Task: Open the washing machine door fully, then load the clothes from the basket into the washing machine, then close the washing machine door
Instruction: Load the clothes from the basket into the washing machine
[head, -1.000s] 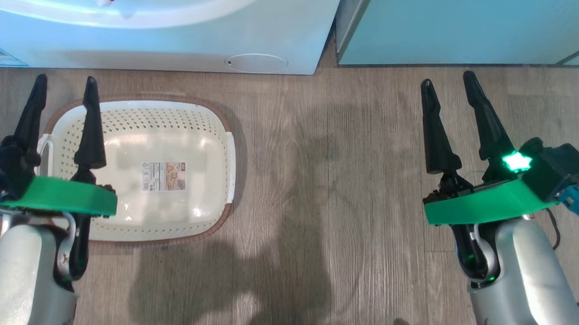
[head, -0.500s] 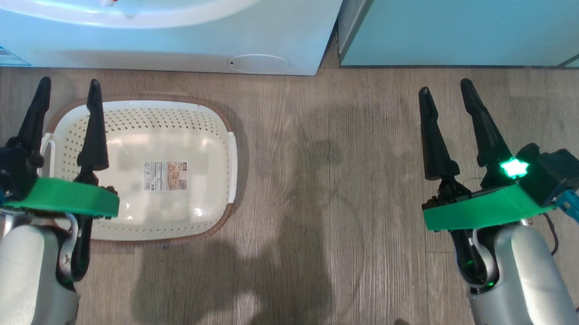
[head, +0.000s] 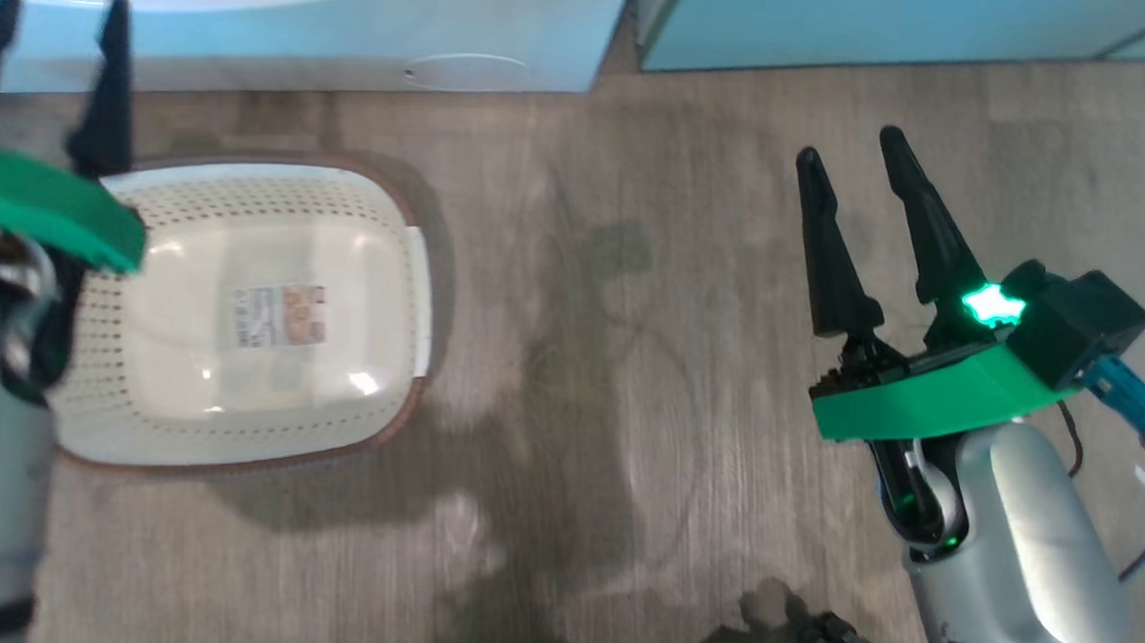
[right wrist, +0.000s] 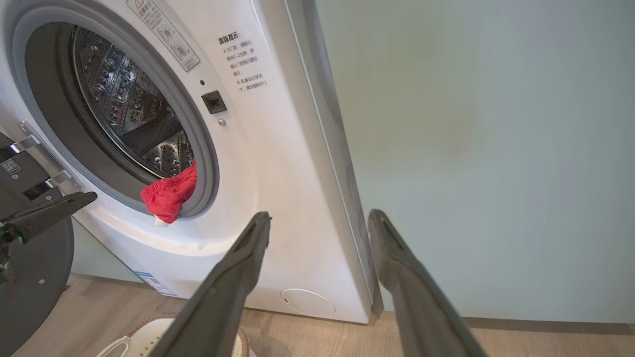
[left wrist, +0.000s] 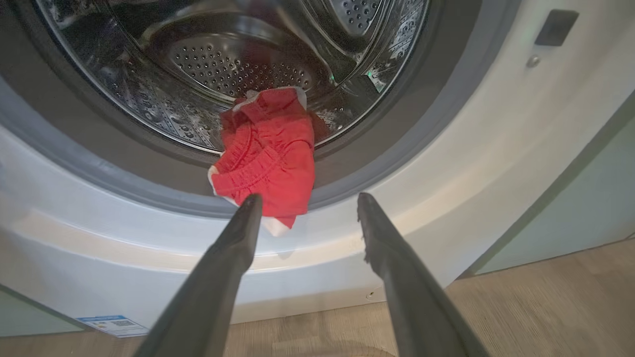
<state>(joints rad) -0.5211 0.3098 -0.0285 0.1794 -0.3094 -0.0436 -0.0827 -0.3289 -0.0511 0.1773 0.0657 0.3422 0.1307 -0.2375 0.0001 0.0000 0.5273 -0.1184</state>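
Big white front-loading washing machine (right wrist: 278,148) on the grey wood-look plank floor (head: 628,383), beside a pale teal cabinet (right wrist: 496,148). Large round porthole door with a glossy black rim (right wrist: 30,307) swung wide on its metal hinge, at the left edge of the right wrist view, well clear of the opening. Perforated steel drum (left wrist: 238,64) exposed.

Red fabric garment with white trim (left wrist: 268,158) draped across the grey door seal (left wrist: 421,124): upper part inside the drum mouth, lower part dangling over the white front.

Cream-white rectangular plastic basket with perforated sides and a brown woven-look rim (head: 276,177) on the floor just in front of the machine, label showing on its base.

Left gripper (left wrist: 308,198) wide open, gripping nothing, poised in front of the drum opening with its fingertips at the lower edge of the hanging garment; touching or apart, hard to tell. In the head view, over the basket's far left corner.

Right gripper (head: 849,145) likewise spread open and holding nothing, above the floor, well apart from the basket, pointing toward the cabinet.
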